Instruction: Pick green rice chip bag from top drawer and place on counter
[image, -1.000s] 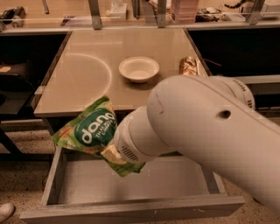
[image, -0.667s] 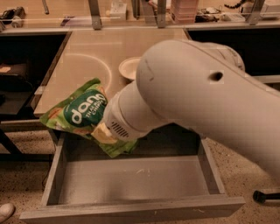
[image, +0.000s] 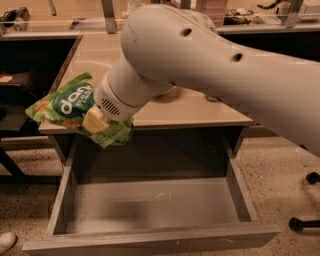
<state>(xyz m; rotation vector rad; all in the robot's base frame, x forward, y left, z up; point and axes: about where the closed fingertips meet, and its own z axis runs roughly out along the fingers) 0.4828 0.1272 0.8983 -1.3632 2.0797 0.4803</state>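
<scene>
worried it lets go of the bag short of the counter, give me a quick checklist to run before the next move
1. green rice chip bag out of the top drawer: ok, it is up at the front left corner of the counter.
2. Bag fully over the counter: not ok, part hangs past the front and left edges.
3. gripper at the bag: ok, at its lower right side.
4. Hold secure: ok, the gripper is shut on the bag and it rose with the hand.
5. Landing spot free: cannot tell, the arm covers most of the counter.
6. Drawer under the overhang: ok, open, so a slip would likely land inside.
</scene>
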